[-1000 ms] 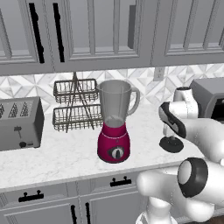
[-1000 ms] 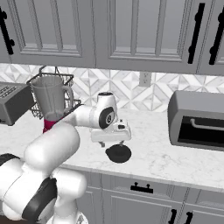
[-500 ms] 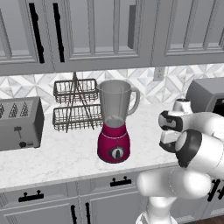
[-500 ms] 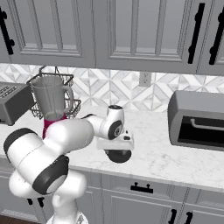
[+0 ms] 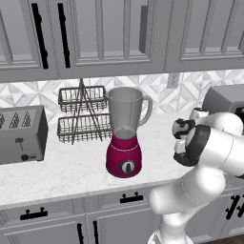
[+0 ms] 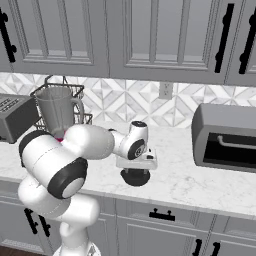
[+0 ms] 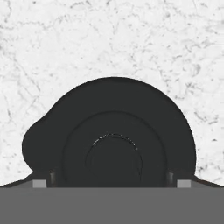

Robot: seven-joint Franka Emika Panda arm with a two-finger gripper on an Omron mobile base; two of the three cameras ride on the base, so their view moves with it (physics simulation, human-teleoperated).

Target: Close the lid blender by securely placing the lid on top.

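The lid (image 7: 114, 144) lies flat on the marble surface (image 7: 131, 39), raised centre up, directly under the tool (image 6: 136, 170). In the hand view the disc reaches out past the two dark tips at the bottom corners, its knob centred between them. The tool stands wide, a tip on either side of the knob, not yet closed on anything; whether the tips touch the rim cannot be told. In the right base view the lid (image 6: 135, 177) shows as a dark disc just below the hand.

The blender (image 5: 125, 136) stands well apart, to the arm's left, its clear jar open at the top and the handle turned toward the arm. So the lid must likely be gripped, raised above the jar's mouth and carried left.

Behind the blender is a wire rack (image 5: 83, 116); a toaster (image 5: 21, 133) stands further left. An oven (image 6: 225, 137) sits to the right. None lies on the way.
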